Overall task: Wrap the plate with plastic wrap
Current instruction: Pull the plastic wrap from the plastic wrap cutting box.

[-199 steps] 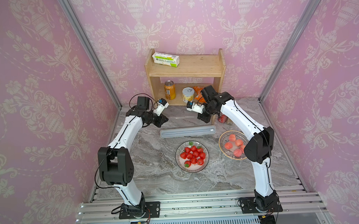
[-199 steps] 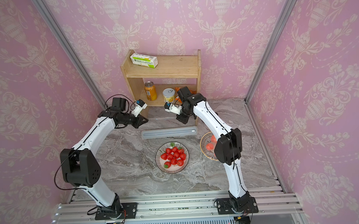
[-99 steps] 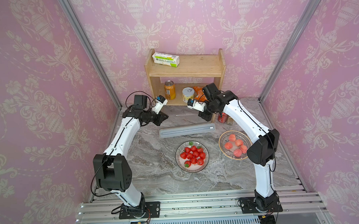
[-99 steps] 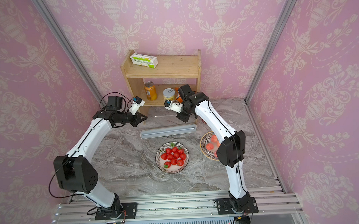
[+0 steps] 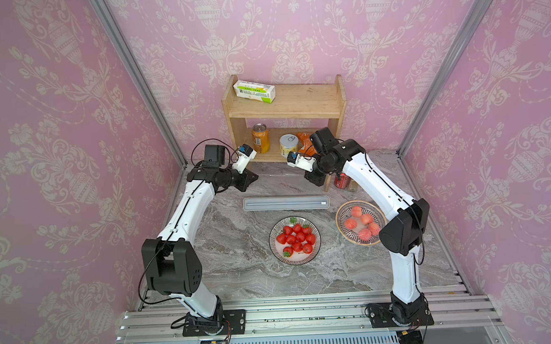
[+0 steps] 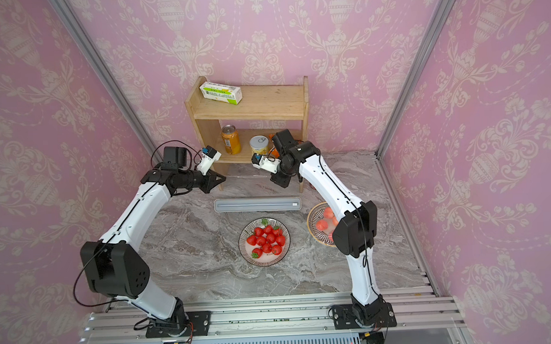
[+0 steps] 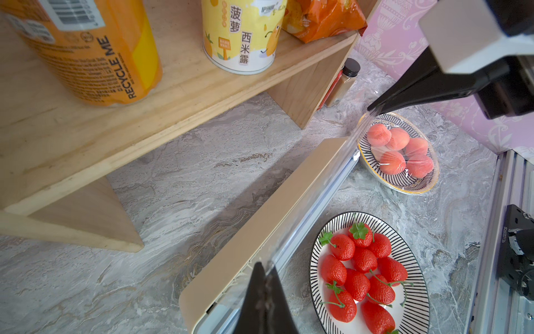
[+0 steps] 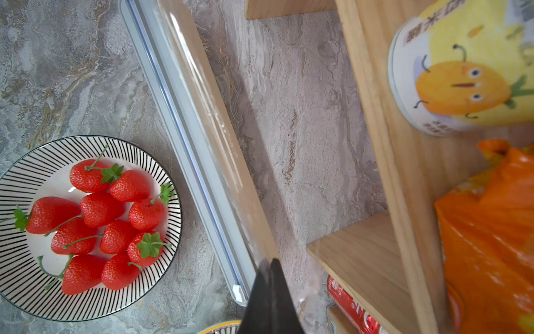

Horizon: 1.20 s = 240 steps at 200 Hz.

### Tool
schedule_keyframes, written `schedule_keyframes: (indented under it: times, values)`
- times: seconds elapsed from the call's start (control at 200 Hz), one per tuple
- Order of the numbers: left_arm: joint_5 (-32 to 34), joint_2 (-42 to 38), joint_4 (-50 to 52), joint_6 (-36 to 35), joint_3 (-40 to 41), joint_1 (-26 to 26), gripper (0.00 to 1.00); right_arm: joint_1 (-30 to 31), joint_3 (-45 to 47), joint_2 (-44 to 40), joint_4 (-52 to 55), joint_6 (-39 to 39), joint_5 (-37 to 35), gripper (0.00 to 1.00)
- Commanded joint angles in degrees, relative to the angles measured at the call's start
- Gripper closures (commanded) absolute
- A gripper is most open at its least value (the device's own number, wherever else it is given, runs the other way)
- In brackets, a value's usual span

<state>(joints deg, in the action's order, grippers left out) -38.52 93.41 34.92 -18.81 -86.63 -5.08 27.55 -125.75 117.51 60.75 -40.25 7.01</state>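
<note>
A striped plate point(image 5: 299, 262) point(image 6: 265, 262) of strawberries sits mid-table. Just behind it lies the plastic wrap's long cream dispenser box point(image 5: 285, 202) point(image 6: 258, 204) point(image 7: 260, 208) point(image 8: 202, 144). Clear film point(image 7: 351, 138) point(image 8: 185, 57) rises from the box, and its top edge shows as a thin line point(image 5: 282, 175) in a top view. My left gripper point(image 5: 256, 177) point(image 6: 225, 178) point(image 7: 264, 267) is shut on one corner of the film. The right gripper point(image 5: 305, 177) point(image 6: 273, 178) point(image 8: 270, 263) point(image 7: 372, 110) is shut on the other. Both hang above the box, in front of the shelf.
A wooden shelf point(image 5: 284, 107) stands at the back with an orange can point(image 5: 260, 138), a yellow-white can point(image 5: 289, 145), an orange bag and a white-and-green carton point(image 5: 254, 91). A red can point(image 5: 341, 180) stands beside it. At the right, a film-covered plate point(image 5: 343, 208) point(image 7: 404, 189) holds peaches.
Both grippers have risen a little with the film stretched between them, and the left arm's elbow has shifted. The dispenser box has shifted and turned a little, while both plates have stayed in place.
</note>
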Motion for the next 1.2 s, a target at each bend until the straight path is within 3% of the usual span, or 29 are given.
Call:
schedule_keyframes:
  times: [0.0,1.196]
  values:
    - [-2.08,-2.71,-1.99,1.14,0.67,0.42,1.0,0.31,-0.06,-3.7,-1.05,1.31,-1.03,1.0]
    - [-2.35,-5.44,-2.67,2.89,-1.96,0.25,1.0,1.77,-7.22,-5.85,0.19,0.61,-5.71,1.0]
